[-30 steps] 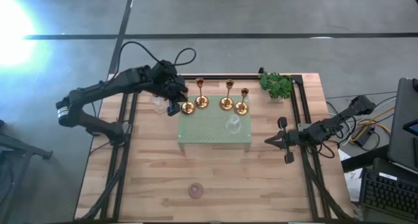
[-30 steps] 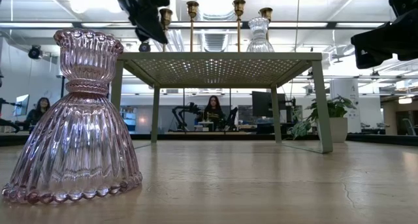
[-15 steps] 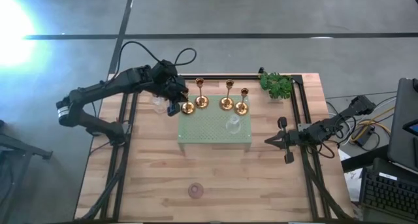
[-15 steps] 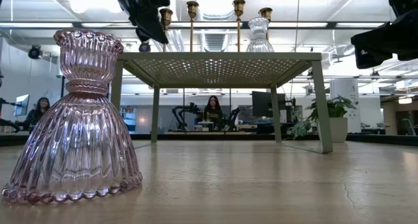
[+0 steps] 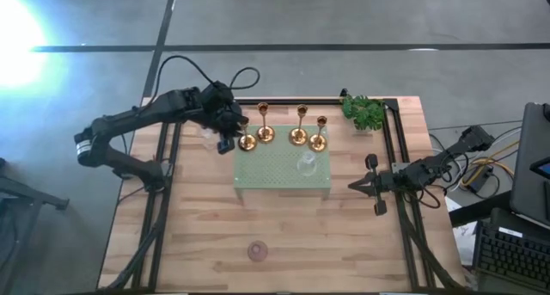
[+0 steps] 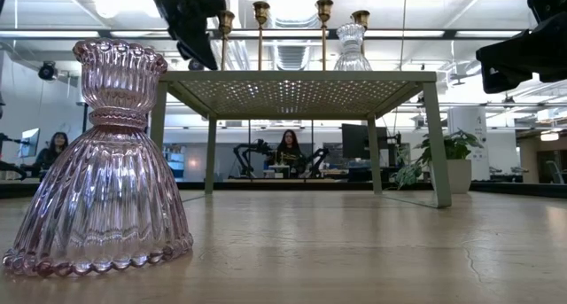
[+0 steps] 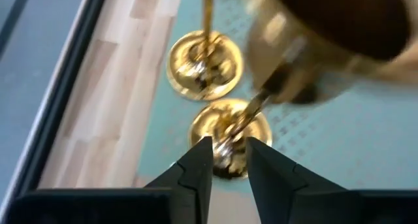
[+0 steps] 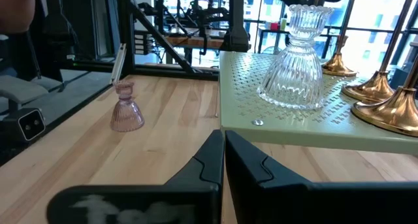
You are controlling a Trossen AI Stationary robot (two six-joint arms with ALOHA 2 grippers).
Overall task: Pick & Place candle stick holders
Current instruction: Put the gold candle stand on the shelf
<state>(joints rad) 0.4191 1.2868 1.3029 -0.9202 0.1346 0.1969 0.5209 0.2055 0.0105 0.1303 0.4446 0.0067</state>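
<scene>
Wooden planks form the table (image 5: 284, 235), which fills the centre of the high view, with grey floor along the top of the frame.

1. Four brass candle holders (image 5: 298, 137) stand in a row along the upper edge of the pale green tray (image 5: 275, 170), just above frame centre. In the low view their stems rise from the tray top at upper centre.
2. The leftmost brass holder (image 5: 247, 142) sits at the tray's upper-left corner. In my left wrist view its round base (image 7: 228, 129) lies just ahead of my fingertips, with its stem tilting across the frame and a second base (image 7: 204, 64) just beyond it.
3. One clear glass holder (image 5: 307, 163) stands on the tray right of centre. A second clear one (image 5: 209, 138) stands on the wood just left of the tray.
4. The pink glass holder (image 5: 256, 250) stands alone at lower centre of the high view, well apart from the tray; it fills the left of the low view.
5. My left gripper (image 5: 227, 140) sits at the tray's upper-left corner beside the leftmost holder. Its fingers (image 7: 196, 168) are slightly spread, with a narrow gap and nothing pinched.
6. My right gripper (image 5: 352, 185) waits at the right of the frame, just off the tray's right edge, fingers (image 8: 209, 159) pressed together on nothing.
7. A green potted plant stands at the upper right of the table.
</scene>
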